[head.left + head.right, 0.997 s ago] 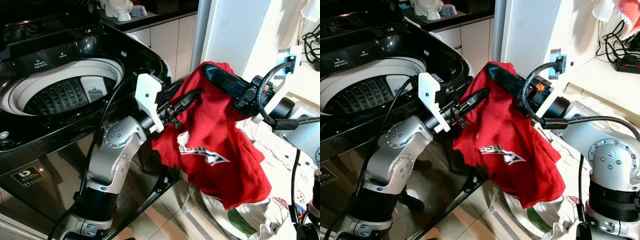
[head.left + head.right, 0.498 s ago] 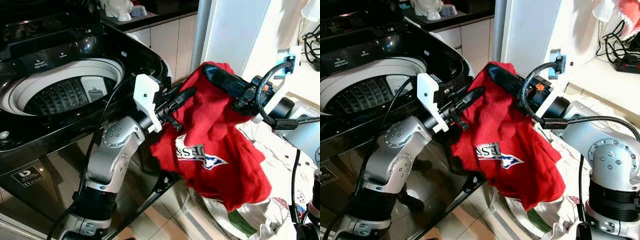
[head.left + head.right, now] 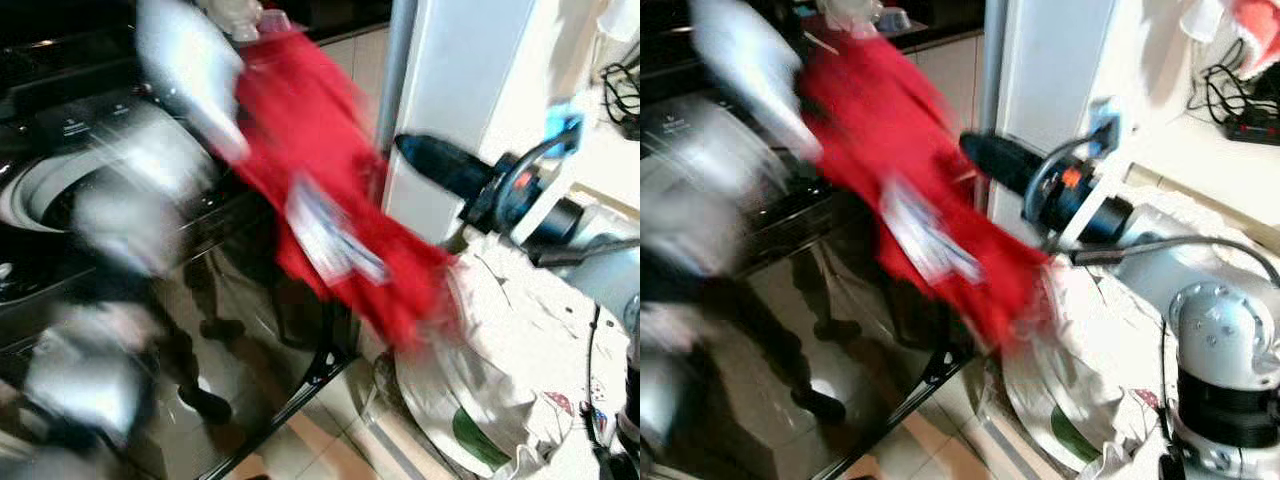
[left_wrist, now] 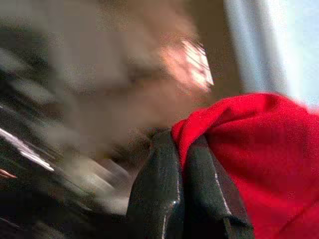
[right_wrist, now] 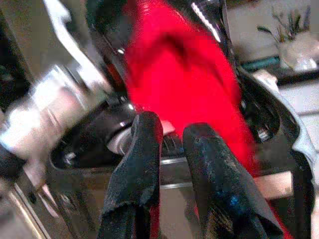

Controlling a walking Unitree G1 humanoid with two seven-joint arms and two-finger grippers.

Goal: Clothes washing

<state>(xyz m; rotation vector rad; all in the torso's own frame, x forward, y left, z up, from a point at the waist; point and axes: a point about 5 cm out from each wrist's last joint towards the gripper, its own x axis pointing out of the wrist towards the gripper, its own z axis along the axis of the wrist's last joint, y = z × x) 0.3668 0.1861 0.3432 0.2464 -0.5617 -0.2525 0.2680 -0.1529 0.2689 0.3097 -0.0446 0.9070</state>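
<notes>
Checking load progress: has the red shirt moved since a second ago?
Yes. The red shirt, clamped in the left tool, swung up and left toward the washing machine.

One red garment (image 3: 320, 190), printed patch on it, blurred in mid-air
One washing machine (image 3: 70, 150), black top-loader, one drum opening
Two robot arms: left one smeared by motion blur, right one sharp
Two claws: left claw (image 4: 183, 164), two black fingers pinched on red cloth; right claw (image 5: 172, 149), two black fingers apart, nothing between them
One heap of white laundry (image 3: 500, 390) with one green patch, low on right
One blue tag (image 3: 563, 118) on right arm's cable
Bowls on rear surface: count unclear
</notes>
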